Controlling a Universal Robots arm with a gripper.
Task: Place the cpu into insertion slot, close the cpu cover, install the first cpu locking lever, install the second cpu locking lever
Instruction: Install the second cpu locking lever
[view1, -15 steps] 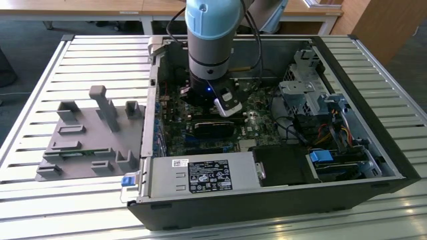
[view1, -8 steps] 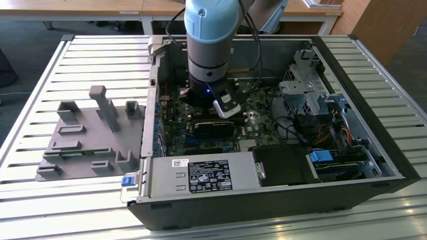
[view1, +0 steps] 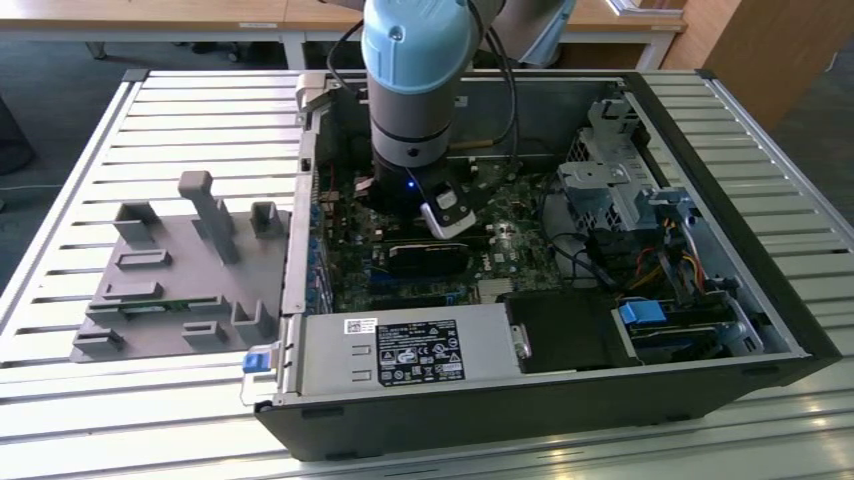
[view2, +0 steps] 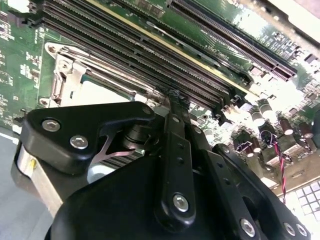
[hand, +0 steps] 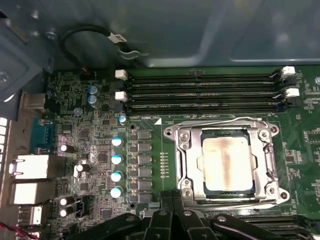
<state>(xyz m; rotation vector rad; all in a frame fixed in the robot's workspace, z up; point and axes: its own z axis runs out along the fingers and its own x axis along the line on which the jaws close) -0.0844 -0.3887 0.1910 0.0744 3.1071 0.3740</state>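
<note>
Open computer case (view1: 747, 330) lies on a slatted table (view1: 80, 400); the arm (view1: 416, 90) reaches down into it over the green motherboard (hand: 95, 145). The cpu cover (hand: 185, 165) lies closed flat over the insertion slot, framing the cpu (hand: 227, 161) seated within. The gripper (view2: 175, 97), fingers drawn together on nothing, hovers just beside the socket.

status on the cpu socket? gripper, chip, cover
Gripper low over the motherboard, at the socket's edge; finger state unclear. Cpu seated in the insertion slot, cpu cover down over it. Nothing lying on the socket.
</note>
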